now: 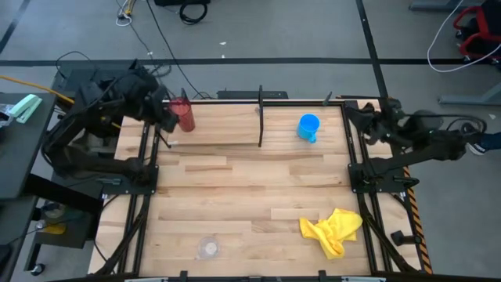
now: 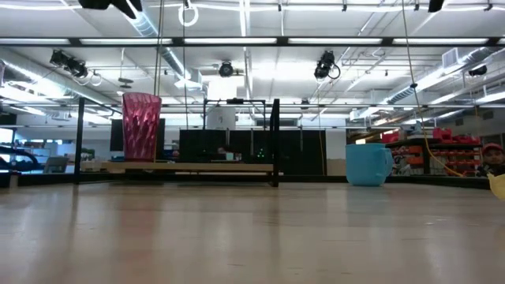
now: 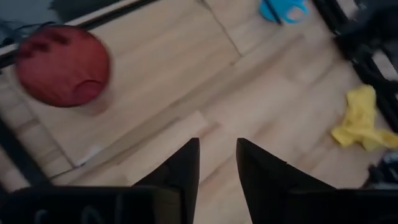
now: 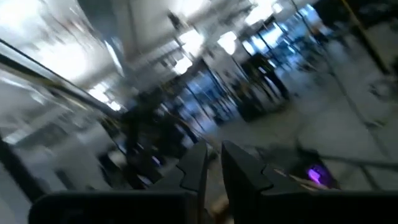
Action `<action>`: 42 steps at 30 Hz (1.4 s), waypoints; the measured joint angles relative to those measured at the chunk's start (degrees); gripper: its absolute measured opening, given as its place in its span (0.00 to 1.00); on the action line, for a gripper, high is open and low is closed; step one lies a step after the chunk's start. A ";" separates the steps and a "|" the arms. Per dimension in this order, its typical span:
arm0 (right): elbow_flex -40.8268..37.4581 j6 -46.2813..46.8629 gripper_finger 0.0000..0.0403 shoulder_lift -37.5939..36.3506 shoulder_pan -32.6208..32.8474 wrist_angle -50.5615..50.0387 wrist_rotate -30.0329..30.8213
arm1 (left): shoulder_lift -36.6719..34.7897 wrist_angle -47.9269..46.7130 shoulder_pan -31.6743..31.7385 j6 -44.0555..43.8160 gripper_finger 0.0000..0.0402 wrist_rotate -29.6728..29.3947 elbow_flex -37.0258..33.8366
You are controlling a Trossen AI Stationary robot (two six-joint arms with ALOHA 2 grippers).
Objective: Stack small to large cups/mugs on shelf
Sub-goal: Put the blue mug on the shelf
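Three cups are in view, one of each kind. The dark red tumbler (image 1: 185,116) stands upright on the shelf (image 1: 227,144) at its left end; in the low view the tumbler (image 2: 141,127) sits on the raised board of the shelf (image 2: 189,166), beside the left post. The blue cup (image 1: 308,127) stands on the bench (image 1: 250,196) just beyond the shelf's right-hand post, off the rack, with its handle toward the near side; in the low view the blue cup (image 2: 368,164) rests directly on the bench surface, well apart from the tumbler. The small clear cup (image 1: 207,248) stands alone near the front edge of the bench, left of centre, far from the shelf. One yellow cloth (image 1: 334,230) lies crumpled at the front right of the bench.

No brand, label or readable writing shows on any cup or on the rack.

The left gripper (image 1: 162,110) hangs at the back left corner, just beside the tumbler but not touching it. From its wrist camera the left gripper (image 3: 217,163) shows its jaws slightly apart and empty, with the tumbler (image 3: 62,65) off to one side. The right gripper (image 1: 368,117) waits at the back right edge of the bench; its wrist view shows the right gripper (image 4: 213,160) with its jaws nearly together, gripping nothing.
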 joint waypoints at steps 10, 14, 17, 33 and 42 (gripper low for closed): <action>32.23 16.92 0.14 17.01 -2.35 -51.26 9.57 | 0.10 1.82 -23.90 -11.64 0.28 -14.72 -5.42; 44.17 20.89 0.14 24.09 -5.76 -67.25 9.59 | 0.07 4.86 -30.51 -16.60 0.27 -17.10 -13.19; 51.42 21.69 0.14 28.83 -9.04 -76.14 9.52 | 0.17 10.88 -33.66 -18.35 0.28 -17.17 -19.83; 54.99 -1.62 0.07 43.79 -51.12 -82.25 -23.97 | 0.15 27.94 -37.20 -20.21 0.26 -17.27 -29.27; 44.43 -12.55 0.05 55.48 -65.92 -79.50 -33.22 | 0.15 28.24 -37.66 -20.22 0.25 -17.27 -29.27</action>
